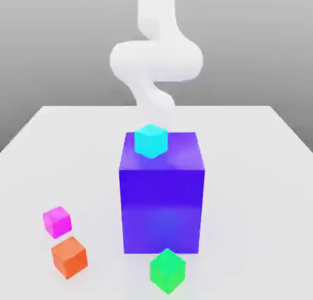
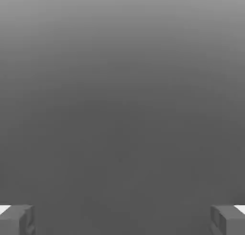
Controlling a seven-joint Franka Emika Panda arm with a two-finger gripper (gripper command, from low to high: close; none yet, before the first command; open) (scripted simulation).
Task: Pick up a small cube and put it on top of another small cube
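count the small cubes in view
4: small cyan cube atop the big blue block; small magenta cube, small orange cube and small green cube on the white table. Others may hide behind the block.

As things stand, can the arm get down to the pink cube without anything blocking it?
Probably yes. The pink cube sits apart from the orange cube and clear of the big blue block, nothing above it. The end effector is open and empty.
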